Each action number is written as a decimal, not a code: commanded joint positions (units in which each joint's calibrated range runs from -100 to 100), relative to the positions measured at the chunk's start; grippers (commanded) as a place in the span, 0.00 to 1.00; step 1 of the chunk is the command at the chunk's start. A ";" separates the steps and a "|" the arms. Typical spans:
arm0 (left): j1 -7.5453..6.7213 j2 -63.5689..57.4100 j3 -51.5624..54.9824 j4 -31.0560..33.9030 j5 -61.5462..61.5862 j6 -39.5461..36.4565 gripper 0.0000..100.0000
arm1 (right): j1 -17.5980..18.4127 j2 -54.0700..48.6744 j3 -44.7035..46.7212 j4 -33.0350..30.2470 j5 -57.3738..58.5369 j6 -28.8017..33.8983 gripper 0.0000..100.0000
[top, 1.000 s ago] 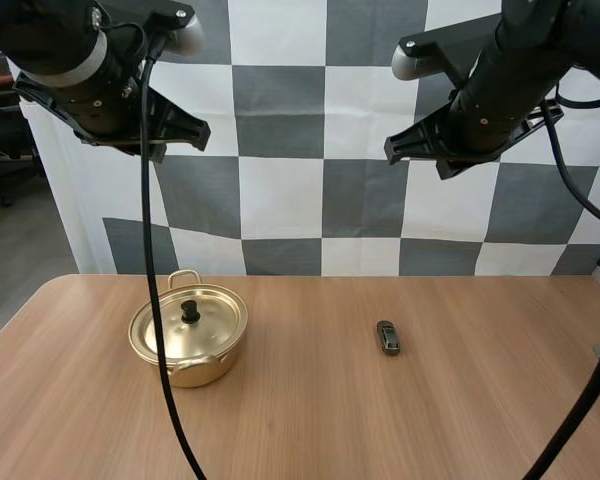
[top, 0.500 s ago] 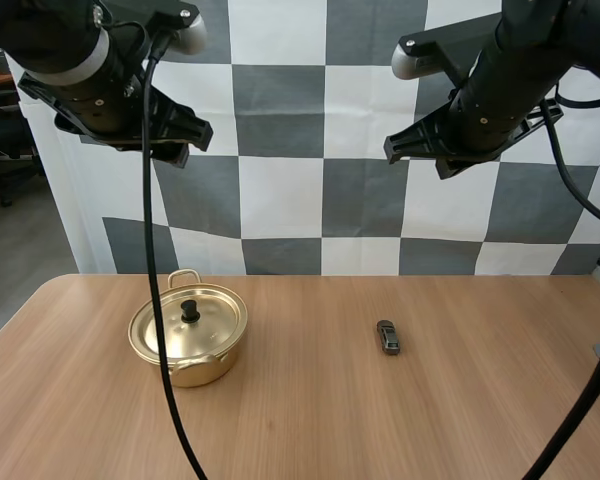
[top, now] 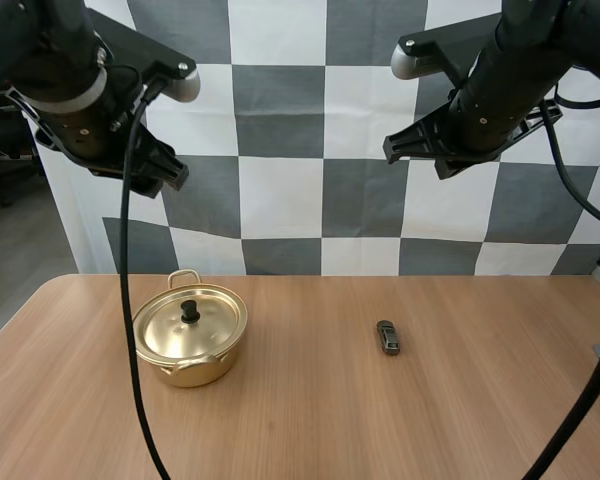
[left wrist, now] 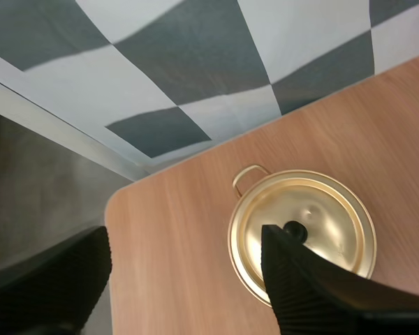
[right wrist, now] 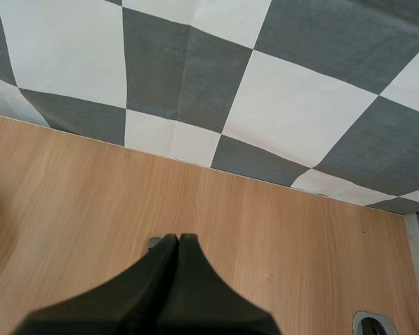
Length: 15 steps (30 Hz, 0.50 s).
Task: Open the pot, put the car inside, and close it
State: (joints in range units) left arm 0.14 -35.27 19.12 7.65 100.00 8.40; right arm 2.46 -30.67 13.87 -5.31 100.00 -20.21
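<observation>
A gold pot [top: 189, 346] with its lid on and a black knob [top: 190, 312] stands on the left half of the wooden table [top: 310, 430]. A small grey toy car [top: 387, 337] lies right of the middle. Both arms hang high above the table: my left arm [top: 95, 100] over the pot's side, my right arm [top: 485, 100] over the car's side. In the left wrist view my left gripper [left wrist: 184, 236] is open, and the closed pot [left wrist: 304, 234] sits far below by one fingertip. My right gripper [right wrist: 178, 239] is shut on nothing, and a grey bit of the car [right wrist: 154, 242] peeks from behind its tip.
The table's left edge [left wrist: 110, 230] runs close to the pot, with grey floor beyond it. A small metal fitting [right wrist: 374, 325] sits near the table's right edge. Bare wood lies between the pot and the car.
My left arm has swung to the left and a little lower in the high view. The right arm, the pot and the car have stayed where they were.
</observation>
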 commanded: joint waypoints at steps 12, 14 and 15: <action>0.04 6.97 14.33 -8.59 -5.66 -2.10 1.00 | 0.00 0.06 0.02 2.61 0.00 0.05 0.00; 0.04 8.09 14.85 -8.32 -7.43 -2.10 1.00 | 0.00 0.06 0.02 2.61 0.00 0.05 0.00; 0.04 8.79 14.98 -8.30 -8.49 -2.10 1.00 | 0.00 0.06 0.02 2.61 0.00 0.05 0.00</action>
State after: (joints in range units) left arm 0.14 -27.16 33.92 -0.65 92.95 6.34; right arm 2.46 -30.67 13.87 -2.67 100.00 -20.21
